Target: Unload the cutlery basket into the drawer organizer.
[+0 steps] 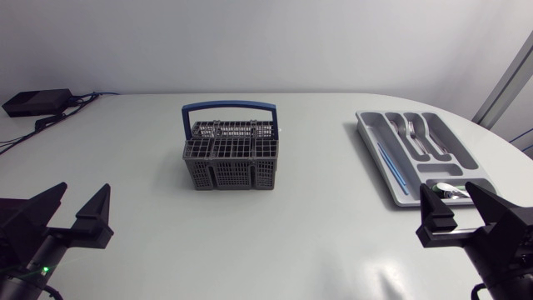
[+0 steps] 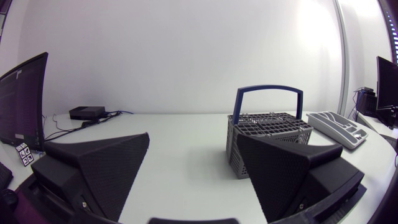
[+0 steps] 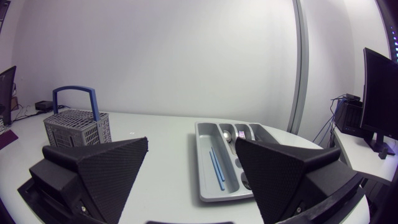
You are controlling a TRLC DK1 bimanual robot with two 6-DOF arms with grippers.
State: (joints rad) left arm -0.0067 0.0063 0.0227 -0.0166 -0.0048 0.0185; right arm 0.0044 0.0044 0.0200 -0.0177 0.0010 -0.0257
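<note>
The grey cutlery basket (image 1: 230, 158) with a blue handle (image 1: 229, 107) stands upright mid-table; no cutlery shows above its grid top. It also appears ahead of my left gripper (image 2: 193, 143) as the basket (image 2: 267, 124). The grey drawer organizer (image 1: 375, 146) lies at the right. It holds forks (image 1: 414, 133), a spoon (image 1: 434, 137), two thin blue sticks (image 1: 391, 167) and small items (image 1: 450, 191) in its near compartment. My left gripper (image 1: 82, 193) is open at the near left and my right gripper (image 1: 450, 192) is open just before the organizer. Both are empty. The right wrist view shows the organizer (image 3: 208, 180) ahead of my right gripper (image 3: 191, 146).
A black box (image 1: 37, 102) with cables sits at the table's far left corner. The table's edge curves round behind and beside the organizer on the right. Bare tabletop lies between the basket and the organizer.
</note>
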